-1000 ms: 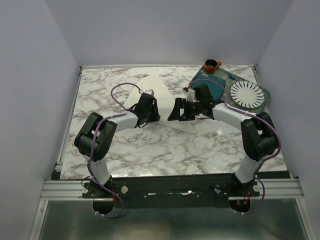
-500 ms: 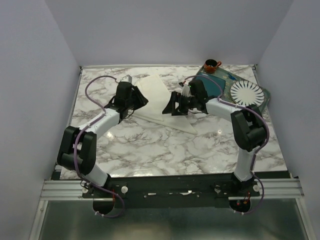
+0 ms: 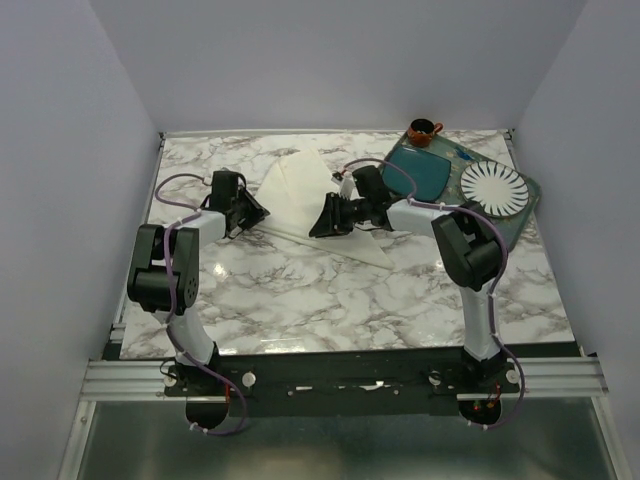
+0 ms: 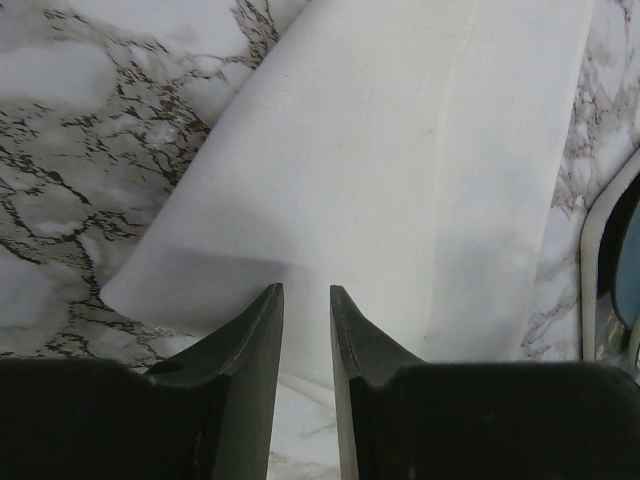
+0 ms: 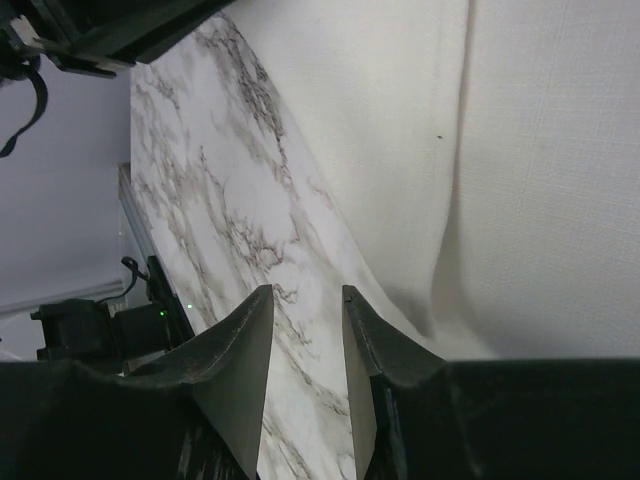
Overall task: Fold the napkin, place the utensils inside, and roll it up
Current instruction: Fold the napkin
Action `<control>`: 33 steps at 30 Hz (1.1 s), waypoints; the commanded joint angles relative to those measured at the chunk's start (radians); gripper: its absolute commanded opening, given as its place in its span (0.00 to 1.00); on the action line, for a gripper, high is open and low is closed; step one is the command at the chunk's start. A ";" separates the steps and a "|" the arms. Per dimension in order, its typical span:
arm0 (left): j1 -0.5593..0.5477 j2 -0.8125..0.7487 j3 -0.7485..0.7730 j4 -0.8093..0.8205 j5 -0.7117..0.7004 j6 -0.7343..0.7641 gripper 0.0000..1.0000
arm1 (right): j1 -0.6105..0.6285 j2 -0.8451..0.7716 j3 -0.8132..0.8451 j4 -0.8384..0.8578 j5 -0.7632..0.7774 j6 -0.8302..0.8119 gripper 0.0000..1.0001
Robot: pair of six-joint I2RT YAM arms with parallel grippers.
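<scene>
Both arms had swung leftward over the last second. The left gripper [image 4: 306,290] now stood at the near-left edge of the napkin [image 4: 420,150], and the right gripper [image 5: 307,290] had crossed to its middle. I saw both pairs of jaws narrowly parted, pinching nothing. Cloth showed beyond the left gap and bare marble worktop [image 3: 300,290] through the right. The cream napkin lay folded at the worktop's far centre, left of a teal plate [image 3: 425,172], a white ribbed plate [image 3: 493,187] and a brown cup [image 3: 423,130].
</scene>
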State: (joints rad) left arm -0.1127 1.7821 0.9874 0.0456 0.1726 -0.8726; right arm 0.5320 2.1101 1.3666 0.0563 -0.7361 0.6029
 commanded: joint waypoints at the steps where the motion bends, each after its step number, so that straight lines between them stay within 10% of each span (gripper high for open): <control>1: 0.021 0.002 0.019 -0.021 -0.033 0.024 0.34 | -0.003 0.033 -0.028 0.042 -0.010 -0.002 0.42; 11: -0.073 -0.148 0.062 -0.095 -0.067 0.171 0.47 | -0.024 -0.014 -0.004 -0.050 -0.013 -0.032 0.50; 17: -0.402 -0.199 0.042 -0.081 -0.156 0.313 0.70 | -0.214 -0.395 -0.179 -0.271 0.205 -0.084 0.90; 33: -0.912 0.088 0.299 -0.095 -0.300 0.770 0.56 | -0.627 -0.887 -0.538 -0.516 0.337 -0.183 0.95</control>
State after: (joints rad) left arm -0.9878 1.8107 1.2228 -0.0322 -0.0727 -0.2859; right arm -0.0479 1.2907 0.8837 -0.3946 -0.4095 0.4717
